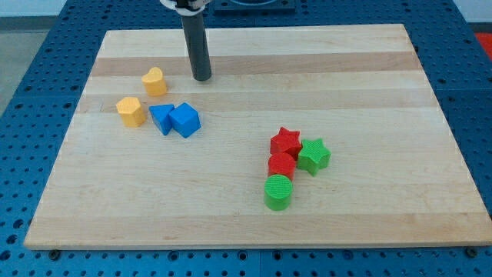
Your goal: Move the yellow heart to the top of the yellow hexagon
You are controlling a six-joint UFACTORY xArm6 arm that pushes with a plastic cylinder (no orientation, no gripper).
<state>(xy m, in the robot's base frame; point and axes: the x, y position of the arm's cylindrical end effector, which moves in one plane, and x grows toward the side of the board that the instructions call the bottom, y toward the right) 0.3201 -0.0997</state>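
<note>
The yellow heart (154,81) lies at the view's upper left of the wooden board (254,215). The yellow hexagon (131,111) lies just below and to the left of it, a small gap apart. My tip (201,78) rests on the board to the right of the heart, about one block's width away, not touching it. The dark rod rises straight up from the tip toward the view's top.
A blue triangle (161,119) and a blue cube (185,120) sit touching, right of the hexagon. At centre right a red star (285,141), a red block (281,165), a green star (314,155) and a green cylinder (278,192) are clustered.
</note>
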